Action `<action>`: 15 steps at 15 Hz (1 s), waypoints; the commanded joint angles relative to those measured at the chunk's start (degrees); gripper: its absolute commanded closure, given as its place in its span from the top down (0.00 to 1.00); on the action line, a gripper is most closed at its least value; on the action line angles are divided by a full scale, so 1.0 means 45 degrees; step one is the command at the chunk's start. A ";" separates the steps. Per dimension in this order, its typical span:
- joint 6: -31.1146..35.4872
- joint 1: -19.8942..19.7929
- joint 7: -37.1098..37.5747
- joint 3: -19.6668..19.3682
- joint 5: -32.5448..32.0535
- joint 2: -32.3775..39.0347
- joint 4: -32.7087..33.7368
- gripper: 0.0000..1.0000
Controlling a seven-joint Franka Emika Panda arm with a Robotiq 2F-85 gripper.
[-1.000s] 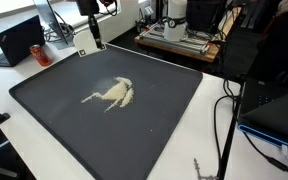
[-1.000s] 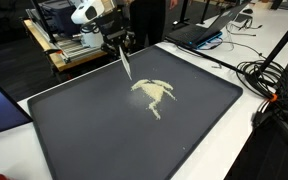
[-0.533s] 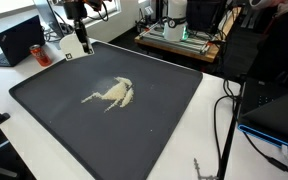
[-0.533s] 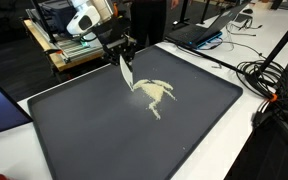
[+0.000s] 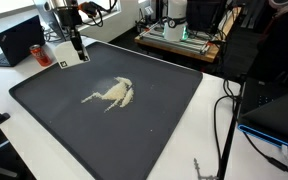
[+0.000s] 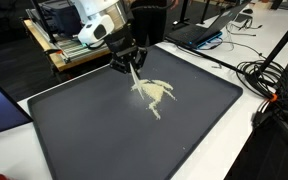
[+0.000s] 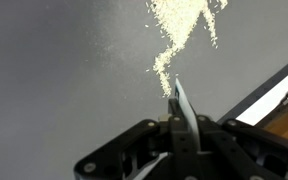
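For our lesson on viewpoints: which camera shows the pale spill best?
An exterior view: the spill shows whole and unblocked. In an exterior view the blade sits at its edge; the wrist view cuts it off.

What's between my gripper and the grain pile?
Wrist view: only the white blade the gripper holds; its tip sits beside the grain pile tail on dark mat.

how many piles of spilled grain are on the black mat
1. The pile lies near the middle of the mat, close to the tip of the blade held by the gripper. None seems hidden.
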 commanded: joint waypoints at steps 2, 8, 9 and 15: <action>-0.0139 0.0354 -0.0019 0.0155 -0.1848 0.0303 0.0612 0.01; -0.0302 0.1467 0.0237 0.0086 -0.5412 -0.0020 0.0626 0.01; -0.0355 0.1593 0.0211 0.0140 -0.5762 -0.0061 0.0654 0.01; 0.0054 0.2578 0.0476 0.0180 -0.8060 -0.0290 0.0602 0.01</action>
